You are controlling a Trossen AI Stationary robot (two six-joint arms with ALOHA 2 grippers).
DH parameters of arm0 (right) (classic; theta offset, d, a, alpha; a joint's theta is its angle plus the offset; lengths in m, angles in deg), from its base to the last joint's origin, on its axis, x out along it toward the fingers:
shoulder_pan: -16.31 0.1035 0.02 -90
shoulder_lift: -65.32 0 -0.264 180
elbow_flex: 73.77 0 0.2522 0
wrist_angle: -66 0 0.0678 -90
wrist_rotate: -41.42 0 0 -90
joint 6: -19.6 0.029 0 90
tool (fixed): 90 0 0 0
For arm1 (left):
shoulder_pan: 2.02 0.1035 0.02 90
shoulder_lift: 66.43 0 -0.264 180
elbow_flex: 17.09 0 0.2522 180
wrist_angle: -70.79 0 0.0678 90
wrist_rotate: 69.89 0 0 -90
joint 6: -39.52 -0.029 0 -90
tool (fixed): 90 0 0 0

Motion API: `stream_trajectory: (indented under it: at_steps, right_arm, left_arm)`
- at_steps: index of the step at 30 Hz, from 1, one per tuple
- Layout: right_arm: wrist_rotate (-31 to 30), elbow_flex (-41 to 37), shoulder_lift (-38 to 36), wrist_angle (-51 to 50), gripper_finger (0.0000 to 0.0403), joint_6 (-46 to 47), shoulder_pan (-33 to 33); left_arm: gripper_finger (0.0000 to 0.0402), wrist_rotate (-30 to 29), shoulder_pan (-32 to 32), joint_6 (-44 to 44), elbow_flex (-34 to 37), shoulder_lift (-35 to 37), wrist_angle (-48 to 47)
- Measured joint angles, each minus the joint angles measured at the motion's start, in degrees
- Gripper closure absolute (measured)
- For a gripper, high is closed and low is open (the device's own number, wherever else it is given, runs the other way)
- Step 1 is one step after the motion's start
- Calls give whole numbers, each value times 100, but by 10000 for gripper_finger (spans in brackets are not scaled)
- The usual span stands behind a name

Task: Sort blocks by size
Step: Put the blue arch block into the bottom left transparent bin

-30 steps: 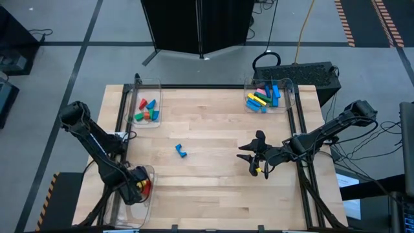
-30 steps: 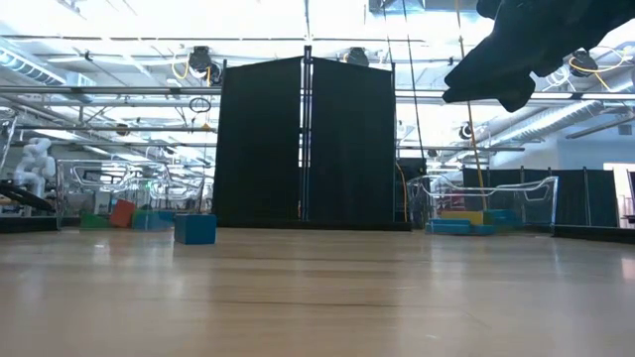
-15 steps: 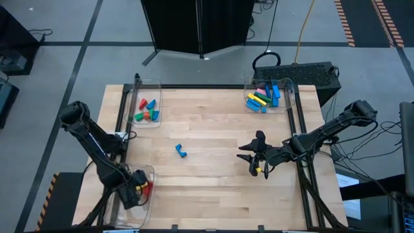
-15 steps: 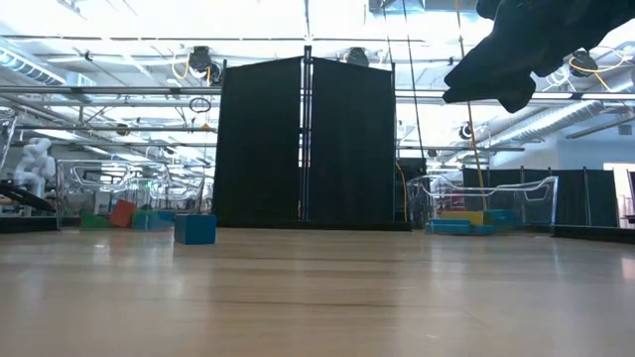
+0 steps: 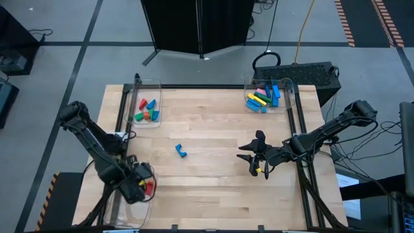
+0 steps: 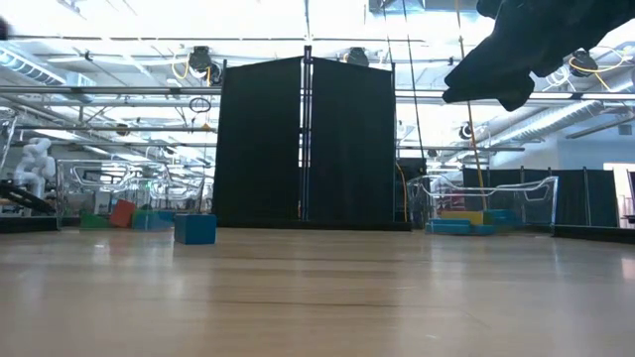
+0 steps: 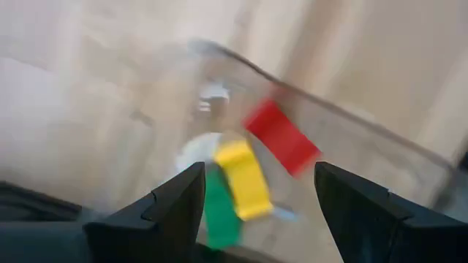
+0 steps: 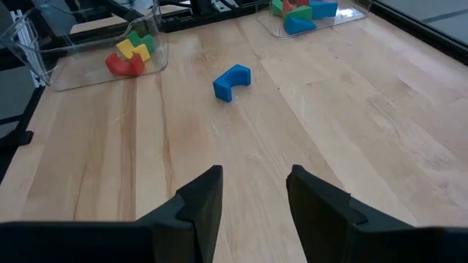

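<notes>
Left gripper (image 5: pixel 136 186) seemingly farther inward.

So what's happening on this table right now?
A two-armed robot is sorting coloured blocks into clear bins. The left tool hangs open over the near-left bin, which holds red, yellow and green blocks; it grips nothing. The right tool waits open above the table, also empty. One blue block lies loose mid-table. Two far bins, left and right, hold blocks.
</notes>
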Motion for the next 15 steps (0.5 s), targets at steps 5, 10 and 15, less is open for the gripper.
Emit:
stream_trajectory:
  at_steps: [5,10,15]
  right_arm:
    - [3,0,0,0,255,-97,0]
    - [36,0,0,-35,255,-152,1]
    - [61,2,0,-39,255,-250,2]
  left_arm:
    - [145,-121,605,-452,-208,0,-147]
    - [145,-164,1223,-542,-487,0,-324]
    - [145,-199,1688,-1463,-767,0,-333]
